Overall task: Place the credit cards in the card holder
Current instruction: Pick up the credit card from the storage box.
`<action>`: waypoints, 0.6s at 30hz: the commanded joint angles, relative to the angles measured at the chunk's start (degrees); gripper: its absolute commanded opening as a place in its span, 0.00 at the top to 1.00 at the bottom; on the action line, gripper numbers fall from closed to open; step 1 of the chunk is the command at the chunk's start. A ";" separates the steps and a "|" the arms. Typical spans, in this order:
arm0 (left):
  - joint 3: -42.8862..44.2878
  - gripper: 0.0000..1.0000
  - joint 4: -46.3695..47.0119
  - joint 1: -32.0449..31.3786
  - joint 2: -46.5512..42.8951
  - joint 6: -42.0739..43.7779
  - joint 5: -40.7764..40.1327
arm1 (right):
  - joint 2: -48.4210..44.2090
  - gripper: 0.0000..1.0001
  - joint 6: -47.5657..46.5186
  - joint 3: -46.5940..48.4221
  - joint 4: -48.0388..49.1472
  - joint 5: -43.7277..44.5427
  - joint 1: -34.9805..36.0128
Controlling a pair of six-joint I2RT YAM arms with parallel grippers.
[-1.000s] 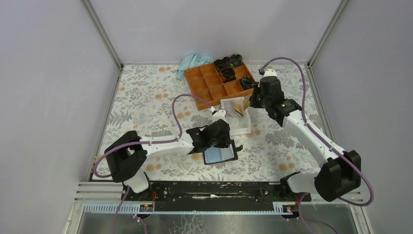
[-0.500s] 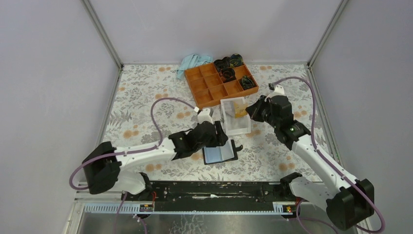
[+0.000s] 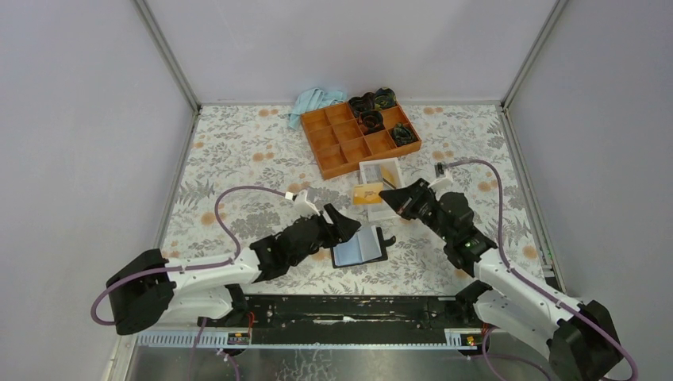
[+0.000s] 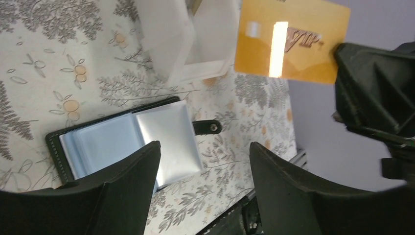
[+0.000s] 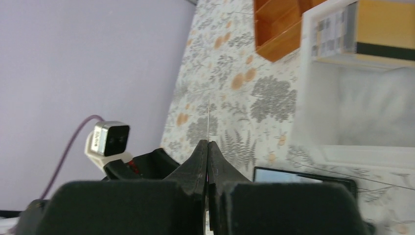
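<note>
1. My right gripper (image 3: pixel 387 195) is clenched on one card (image 3: pixel 367 193), held above the table's (image 3: pixel 238 159) middle; the left gripper (image 3: pixel 343 222) stands released, holding nothing.
2. I'd level the card with a sleeve mouth of the wallet (image 3: pixel 361 246) (it lies open by the near edge) and slide slowly.
3. The box (image 4: pixel 169 44) holds a second card (image 5: pixel 386 22); the tray (image 3: pixel 337 147), toward the far edge, has black items (image 3: pixel 371 119) in its far-right compartments.
</note>
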 commanded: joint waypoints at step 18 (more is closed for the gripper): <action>-12.34 0.26 41.37 -0.26 -0.29 -0.68 -8.29 | 0.10 1.00 22.74 -15.91 32.58 12.20 8.17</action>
